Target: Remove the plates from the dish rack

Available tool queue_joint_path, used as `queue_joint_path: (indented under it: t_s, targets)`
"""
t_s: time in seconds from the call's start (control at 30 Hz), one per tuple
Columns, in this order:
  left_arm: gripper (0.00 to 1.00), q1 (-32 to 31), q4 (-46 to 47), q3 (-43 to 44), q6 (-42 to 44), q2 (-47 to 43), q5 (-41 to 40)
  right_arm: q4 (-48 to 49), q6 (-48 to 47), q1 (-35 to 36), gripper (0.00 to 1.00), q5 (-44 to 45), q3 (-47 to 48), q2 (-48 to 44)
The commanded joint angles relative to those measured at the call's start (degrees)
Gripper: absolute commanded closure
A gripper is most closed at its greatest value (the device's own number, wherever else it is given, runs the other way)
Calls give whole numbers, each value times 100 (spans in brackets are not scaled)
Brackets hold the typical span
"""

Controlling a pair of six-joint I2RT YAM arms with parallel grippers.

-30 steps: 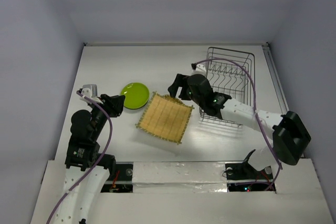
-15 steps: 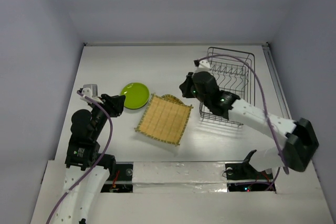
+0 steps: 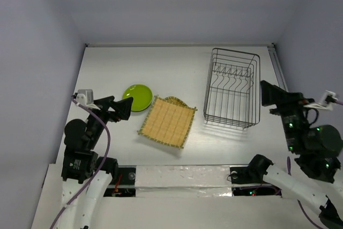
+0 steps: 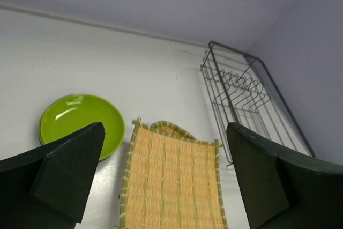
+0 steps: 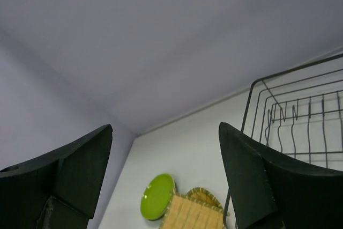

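Status from the top view: the dish rack [image 3: 231, 87] stands on the white table [image 3: 161, 63], right of centre in the frame. The only plate you can see is the green plate [image 3: 137, 97], which lies flat on the table left of centre, well apart from the rack. A woven mat [image 3: 168, 121] sits between the two, rotated a bit off square. Its upper left corner is just beside the plate's rim, and you can't tell whether they touch. A rounded woven edge [image 3: 174, 100] pokes out at the mat's far side, and I can't tell what it belongs to.

The left gripper [image 3: 122, 108] is at lower left of the frame, near the plate and pointing at it. In the left wrist view its fingers [image 4: 69, 170] are spread wide with nothing between them. You see the plate and mat on the table through the gap.

The right gripper [image 3: 265, 94] is at the right edge, just beside the rack's right side and pointing left toward it. In the right wrist view its fingers [image 5: 252, 170] are also spread wide and hold nothing. The rack's corner shows at the right of that view, and the plate and mat sit small at the bottom centre.
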Motion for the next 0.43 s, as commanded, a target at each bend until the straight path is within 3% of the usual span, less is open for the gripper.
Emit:
queue_joint_path:
  t_s: [0.0, 0.13, 0.4]
  targets:
    - [1, -33, 305, 690, -191, -112, -12, -624, -135, 17, 14, 725, 270, -445]
    - [1, -33, 402, 1252, -288, -270, -196, -660, -162, 17, 14, 672, 367, -806]
    - [1, -33, -98, 1464, 10, -139, -530, -652, -215, 17, 15, 312, 183, -675]
